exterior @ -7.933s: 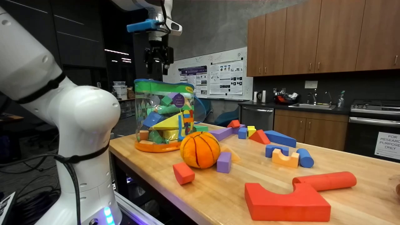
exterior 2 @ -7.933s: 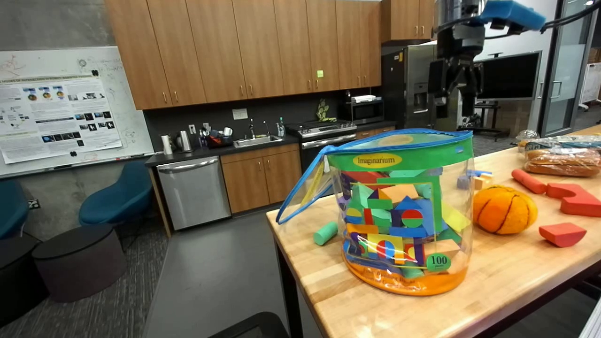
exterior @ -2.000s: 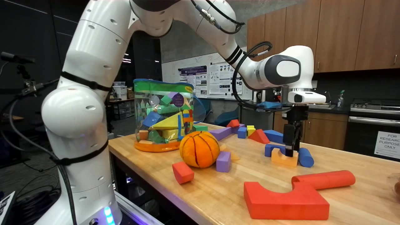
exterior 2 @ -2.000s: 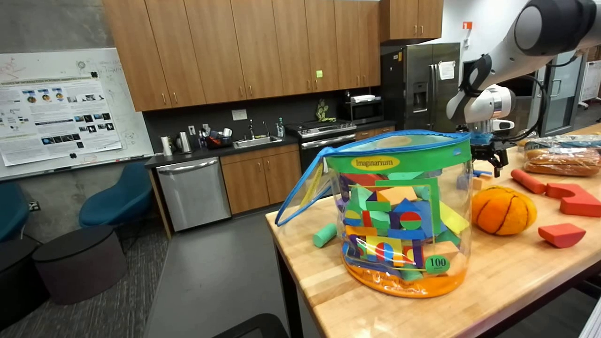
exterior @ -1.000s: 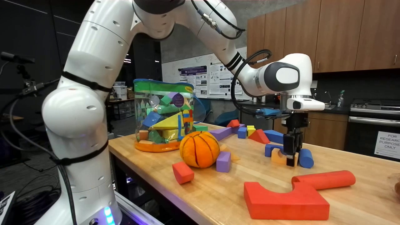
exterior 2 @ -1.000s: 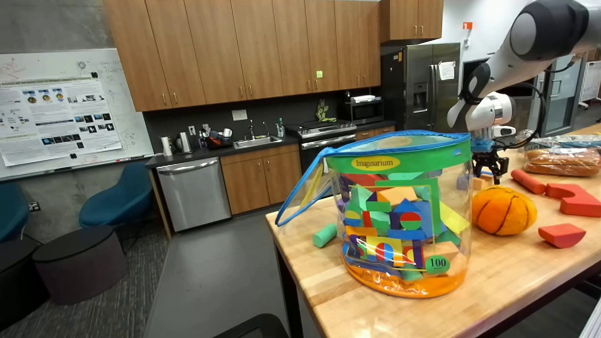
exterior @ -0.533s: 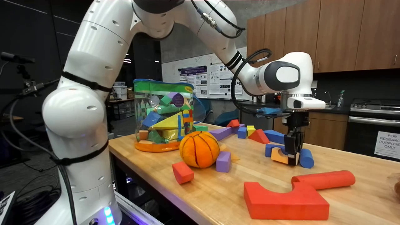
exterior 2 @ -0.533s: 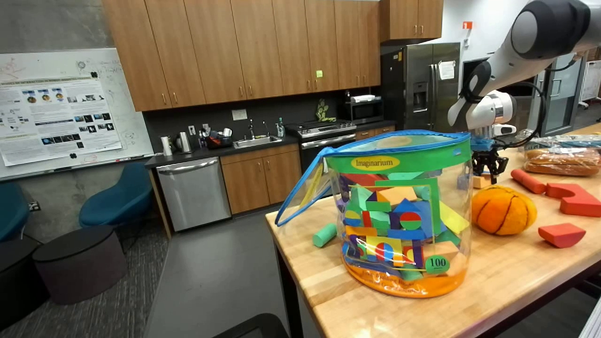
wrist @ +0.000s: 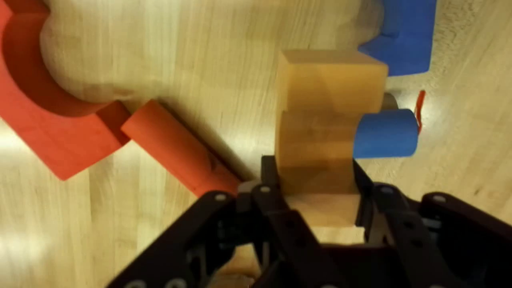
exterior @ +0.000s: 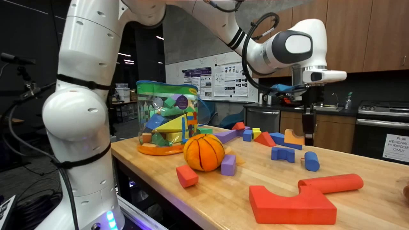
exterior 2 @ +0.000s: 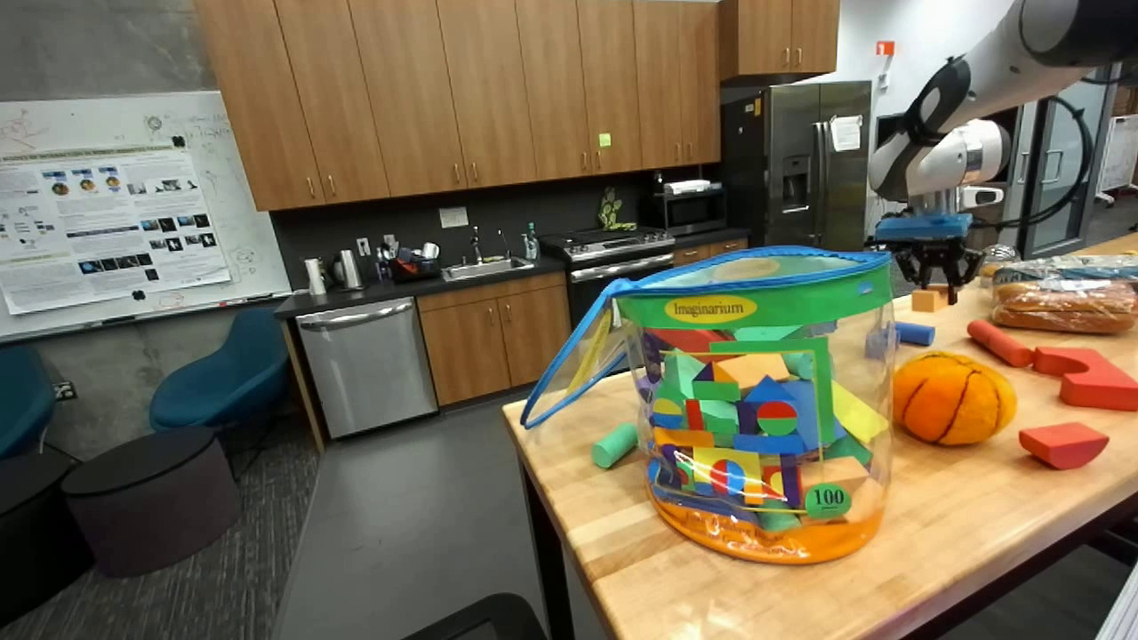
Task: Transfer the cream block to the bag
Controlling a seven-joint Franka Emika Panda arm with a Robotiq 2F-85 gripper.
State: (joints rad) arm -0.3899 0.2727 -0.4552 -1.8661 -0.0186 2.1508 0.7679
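The cream block (exterior: 292, 137), a pale orange-tan arch, hangs above the table with my gripper (wrist: 315, 176) shut on one end of it. In the wrist view the fingers press on both sides of the block (wrist: 332, 88), and its far end sticks out beyond the fingertips. The bag (exterior 2: 858, 298) is see-through with a green band and blue rim, and stands upright full of coloured blocks. Its blue-edged flap (exterior 2: 569, 356) hangs to one side, so the top looks uncovered. In an exterior view the gripper (exterior: 309, 140) is well away from the bag (exterior: 153, 88).
An orange ball (exterior: 204, 152) sits beside the bag, near a purple block (exterior: 228, 165) and a red piece (exterior: 187, 176). Under the held block lie a blue arch (exterior: 283, 154) and a blue cylinder (exterior: 312, 161). A large red arch (exterior: 292, 207) and red cylinder (exterior: 332, 184) lie nearer.
My gripper has come from above the bag down to the cream block, closed on it, and within the last half second lifted it off the table. The bag has not moved.
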